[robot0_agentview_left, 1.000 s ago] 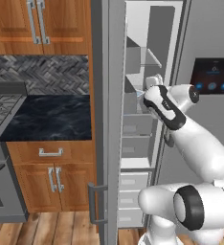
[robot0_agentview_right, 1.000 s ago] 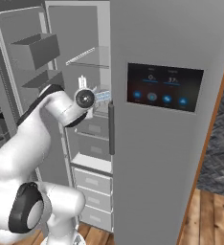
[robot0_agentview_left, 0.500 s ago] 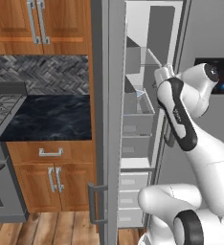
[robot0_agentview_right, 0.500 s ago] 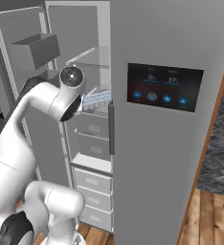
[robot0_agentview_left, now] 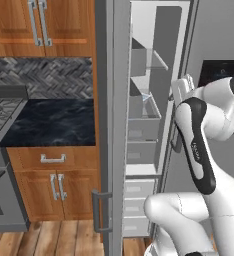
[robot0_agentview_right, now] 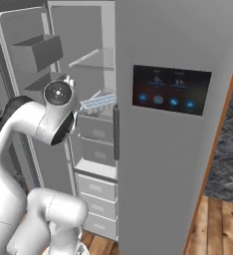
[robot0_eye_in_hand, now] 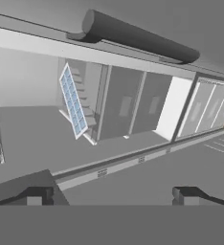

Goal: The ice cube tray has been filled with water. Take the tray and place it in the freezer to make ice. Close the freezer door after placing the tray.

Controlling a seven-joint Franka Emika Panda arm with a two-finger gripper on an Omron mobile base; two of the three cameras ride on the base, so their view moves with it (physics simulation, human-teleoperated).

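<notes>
CHANGE: arm has pulled back out of the freezer (robot0_agentview_right: 98, 74) | TRAY: ice cube tray (robot0_agentview_right: 99, 102) left resting on a freezer shelf | END EFFECTOR (robot0_eye_in_hand: 114, 194): spread wide, holding nothing | MEANING: placing looks done; freezer door (robot0_agentview_left: 109, 120) still open, closing remains.

There is one ice cube tray (robot0_agentview_right: 99, 102), one freezer (robot0_agentview_right: 168, 149) with one open freezer door (robot0_agentview_left: 108, 125), and three white drawers (robot0_agentview_right: 96, 199) at the bottom.

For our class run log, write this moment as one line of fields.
stage: tray placed | ice cube tray: on freezer shelf | gripper: open, empty | freezer door: open | next: close door
</notes>
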